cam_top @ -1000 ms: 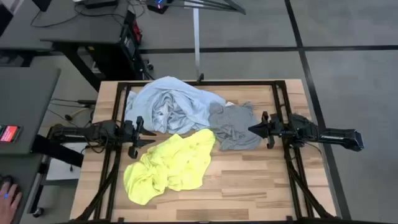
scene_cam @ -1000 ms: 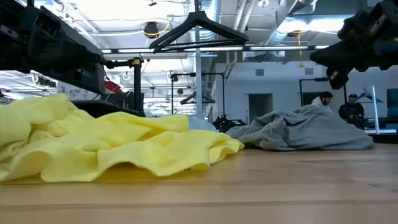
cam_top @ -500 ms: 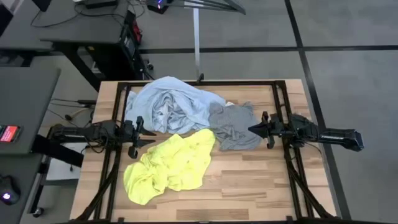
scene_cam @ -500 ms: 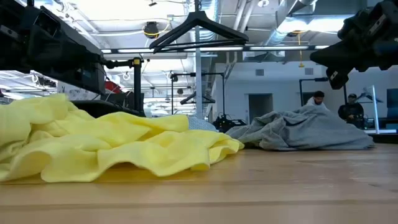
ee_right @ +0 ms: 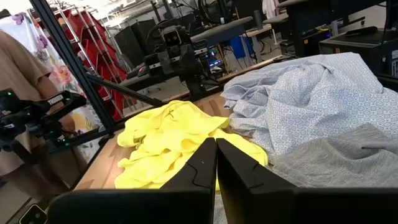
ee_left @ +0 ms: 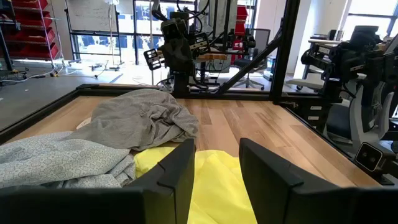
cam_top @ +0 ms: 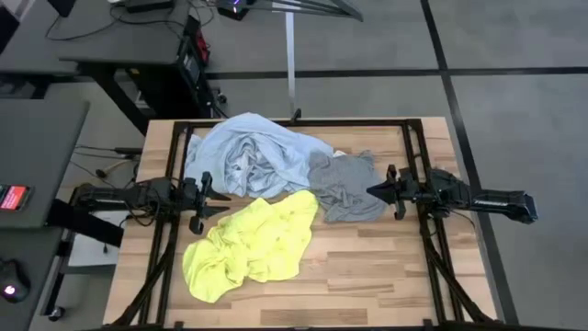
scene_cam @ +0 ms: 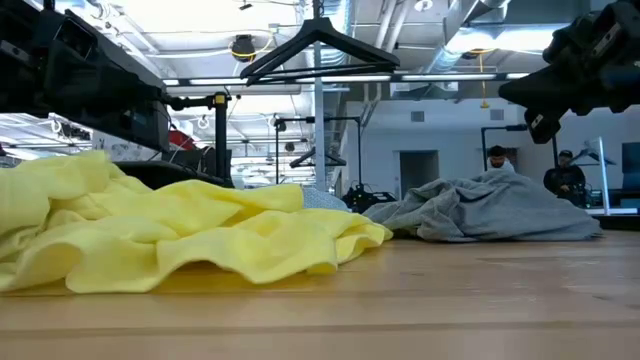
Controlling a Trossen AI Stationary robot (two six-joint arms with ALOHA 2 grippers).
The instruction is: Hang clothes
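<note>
Three garments lie crumpled on the wooden table. The pale blue shirt (cam_top: 248, 152) is at the far left, the grey T-shirt (cam_top: 344, 184) to its right, and the neon-yellow T-shirt (cam_top: 253, 244) nearer the front edge. Their edges overlap at the middle. My left gripper (cam_top: 227, 195) is held level above the table at the left, open, its fingers (ee_left: 180, 171) pointing over the yellow and blue cloth. At the right, my right gripper (cam_top: 370, 190) is held level and shut (ee_right: 216, 155), above the grey T-shirt's right edge and clear of it (scene_cam: 522, 92).
A dark hanger (scene_cam: 318, 45) hangs on the upright pole (cam_top: 290, 64) at the table's far edge. Black frame rails (cam_top: 175, 165) run along the table's left and right sides. Bare wood (cam_top: 367, 276) shows at the near right. People (scene_cam: 497, 157) stand in the room behind.
</note>
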